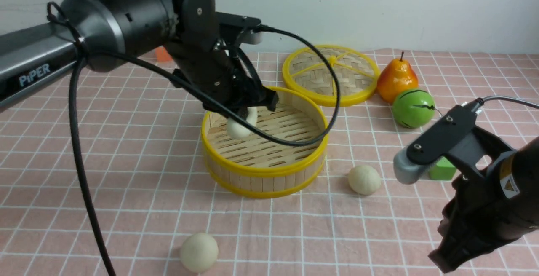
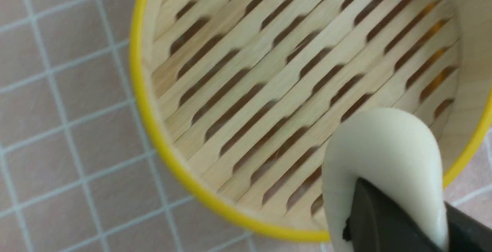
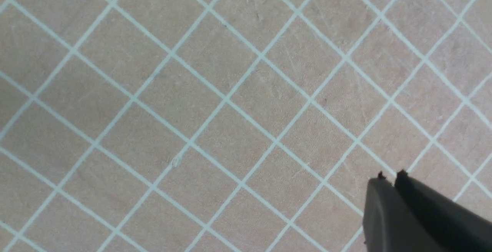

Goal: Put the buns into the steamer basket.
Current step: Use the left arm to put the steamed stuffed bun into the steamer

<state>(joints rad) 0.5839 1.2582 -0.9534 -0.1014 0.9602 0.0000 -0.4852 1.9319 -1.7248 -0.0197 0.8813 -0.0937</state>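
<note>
The steamer basket (image 1: pixel 269 170), bamboo with yellow rims, stands at the middle of the checked cloth. My left gripper (image 1: pixel 246 113) hangs over its back left part, shut on one cream-white bun (image 1: pixel 241 125). In the left wrist view that bun (image 2: pixel 384 144) is squashed between the black fingers (image 2: pixel 380 221) above the slatted floor (image 2: pixel 269 71). A second bun (image 1: pixel 364 179) lies on the cloth right of the basket. A third bun (image 1: pixel 199 252) lies in front of it. My right gripper (image 1: pixel 440 261) hangs well above the cloth at the front right, shut and holding nothing, its tips (image 3: pixel 390 175) over bare cloth.
The flat woven lid (image 1: pixel 330 73) with yellow spokes lies behind the basket. To its right stand an orange pear (image 1: pixel 396 80) and a green striped fruit (image 1: pixel 413 107). A green block (image 1: pixel 443 170) shows behind my right arm. The left arm's black cable (image 1: pixel 332 99) loops over the basket.
</note>
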